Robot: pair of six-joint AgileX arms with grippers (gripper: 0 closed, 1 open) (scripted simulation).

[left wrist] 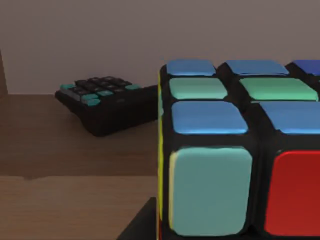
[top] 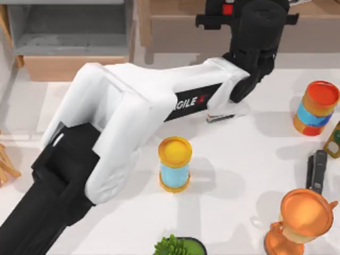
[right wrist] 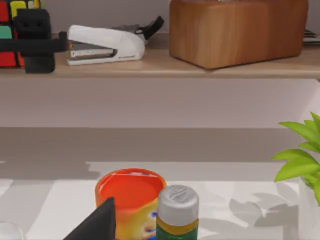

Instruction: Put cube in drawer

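The cube (left wrist: 240,150), black-gridded with blue, green, pale and red tiles, rests on the brown wooden shelf (left wrist: 60,200) at the table's back. In the top view a red patch of the cube (top: 227,8) peeks out under my left gripper (top: 235,17), which reaches over the shelf. From the right wrist view the cube (right wrist: 6,35) is partly covered by the black left gripper (right wrist: 32,40), which stands right against its side. The drawer (top: 74,68) stands pulled out at the back left, with its grey inside showing. A dark part of my right gripper (right wrist: 97,225) hangs low over the table's right side.
A black calculator (left wrist: 107,102), a white stapler (right wrist: 105,44) and a wooden box (right wrist: 237,30) share the shelf. On the table stand a yellow-topped can (top: 175,162), a red-topped can (top: 316,106), an orange trophy (top: 300,220), a grey-capped bottle (right wrist: 177,212) and a plant (top: 178,247).
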